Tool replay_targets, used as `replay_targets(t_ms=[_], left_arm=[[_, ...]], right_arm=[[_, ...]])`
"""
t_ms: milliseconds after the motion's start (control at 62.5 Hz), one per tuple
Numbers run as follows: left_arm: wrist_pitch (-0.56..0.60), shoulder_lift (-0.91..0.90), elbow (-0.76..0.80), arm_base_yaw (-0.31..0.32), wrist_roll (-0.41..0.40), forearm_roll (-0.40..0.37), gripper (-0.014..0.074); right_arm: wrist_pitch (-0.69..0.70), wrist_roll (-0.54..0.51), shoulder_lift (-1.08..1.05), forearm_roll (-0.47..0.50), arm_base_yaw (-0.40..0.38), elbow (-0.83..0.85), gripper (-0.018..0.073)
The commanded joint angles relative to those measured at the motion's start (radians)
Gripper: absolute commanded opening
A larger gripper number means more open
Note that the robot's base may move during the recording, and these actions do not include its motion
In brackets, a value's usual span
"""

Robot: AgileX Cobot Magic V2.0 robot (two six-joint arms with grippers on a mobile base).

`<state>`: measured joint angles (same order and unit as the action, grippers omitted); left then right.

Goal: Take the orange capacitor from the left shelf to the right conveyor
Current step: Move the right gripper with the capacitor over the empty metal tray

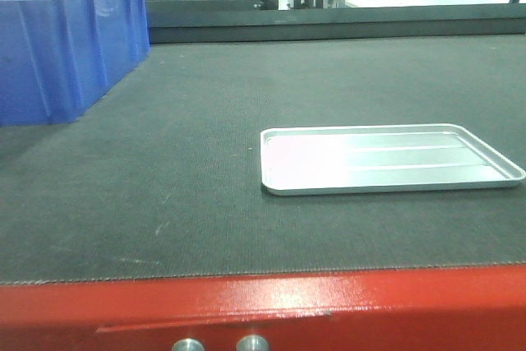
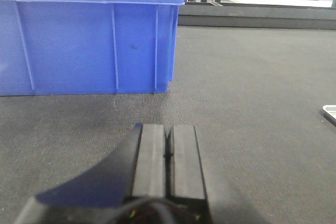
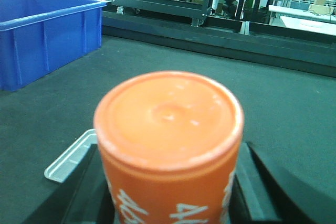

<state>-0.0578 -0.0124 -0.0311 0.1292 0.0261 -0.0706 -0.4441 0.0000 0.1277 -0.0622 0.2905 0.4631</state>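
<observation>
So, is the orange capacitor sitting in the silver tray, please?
No, the silver tray holds nothing in the front view; the right gripper holds the orange capacitor.

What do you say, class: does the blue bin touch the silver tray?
Apart. The front view shows bare belt between blue bin and silver tray.

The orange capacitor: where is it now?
Right wrist view: the orange capacitor is held between the jaws of the right gripper, above the right conveyor, with the silver tray corner at lower left.
</observation>
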Motion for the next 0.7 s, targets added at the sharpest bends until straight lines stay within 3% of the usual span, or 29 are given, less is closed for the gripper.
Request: replay_targets(t_ms=[0,688], left_arm=[[0.090,-0.010,0.005,0.004,-0.002,-0.003,-0.0127],[0.090,-0.010,0.005,0.002,-0.002,-0.003,-0.0127]], right_arm=[[0.089,0.000,0.015,-0.012,-0.006,0.030,0.0092],[0.089,0.000,0.015,-0.012,-0.006,0.030,0.0092]])
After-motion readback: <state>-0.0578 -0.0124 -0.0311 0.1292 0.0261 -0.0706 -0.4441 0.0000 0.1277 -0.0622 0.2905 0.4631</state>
